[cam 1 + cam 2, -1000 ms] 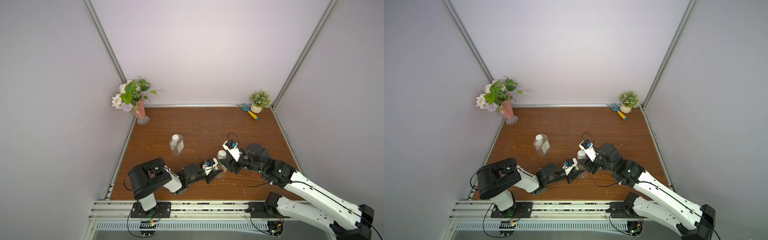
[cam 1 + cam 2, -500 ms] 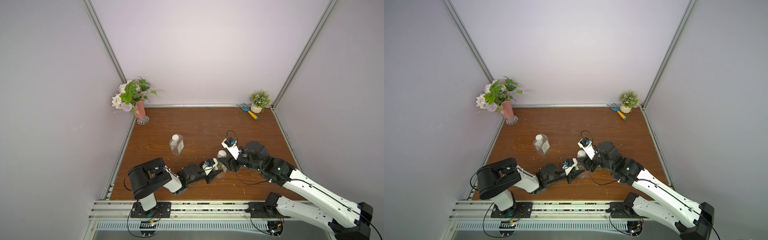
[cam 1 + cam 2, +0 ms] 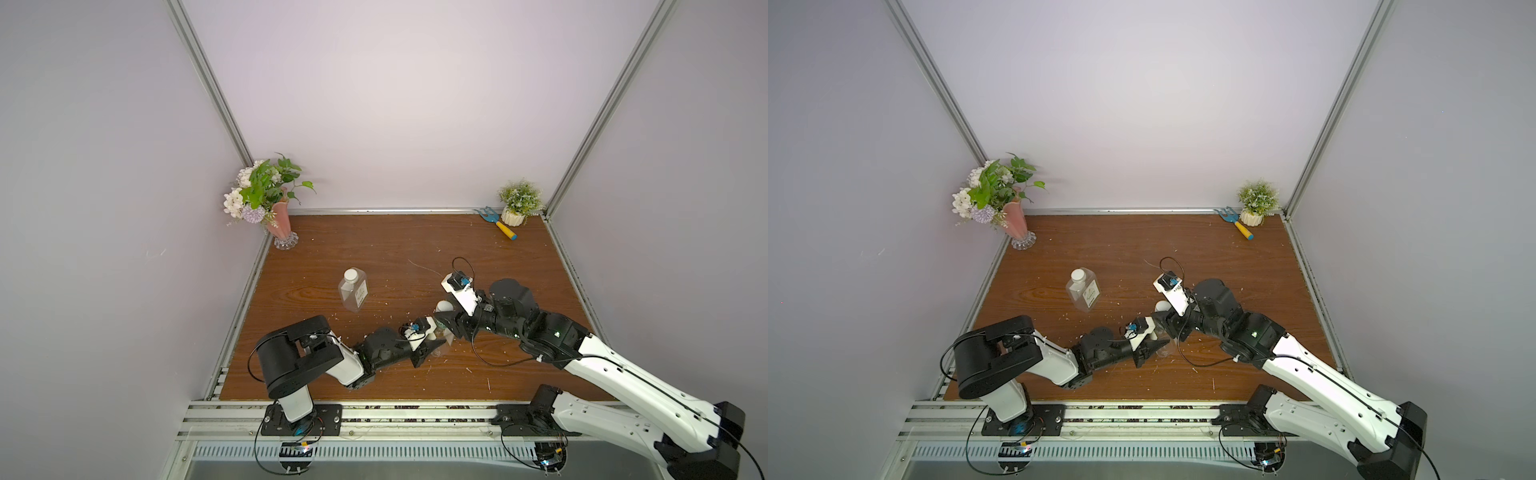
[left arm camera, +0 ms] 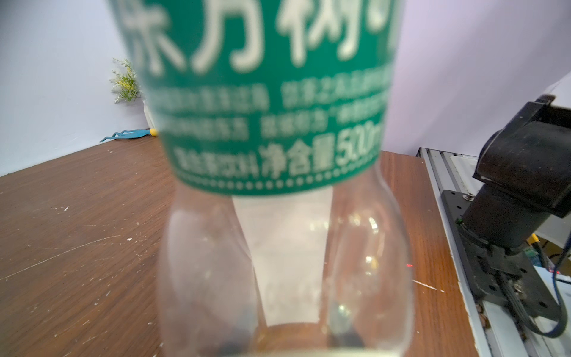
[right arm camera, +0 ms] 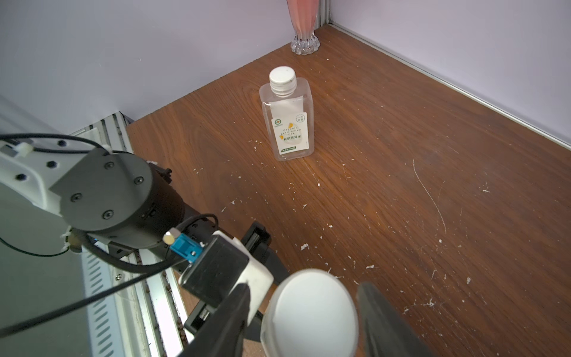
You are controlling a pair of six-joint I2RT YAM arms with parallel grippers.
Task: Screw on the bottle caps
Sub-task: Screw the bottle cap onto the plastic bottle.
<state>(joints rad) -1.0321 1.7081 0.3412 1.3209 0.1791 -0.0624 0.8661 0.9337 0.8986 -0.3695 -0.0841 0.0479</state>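
I'm holding the round bottle point(image 4: 278, 92) upright, neck skyward, left gripper point(image 3: 434, 347) clamping its body; its green label is showing "净含量 500". Right gripper point(image 5: 304, 296) is straddling the white cap point(image 5: 312, 318), possibly pinching it.

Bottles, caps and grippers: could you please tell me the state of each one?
square bottle: upright, capped.
first cap: on the square bottle.
round bottle: upright, gripped.
second cap: atop round bottle, tightness unclear.
left gripper: shut on round bottle.
right gripper: straddling second cap, grip unclear.
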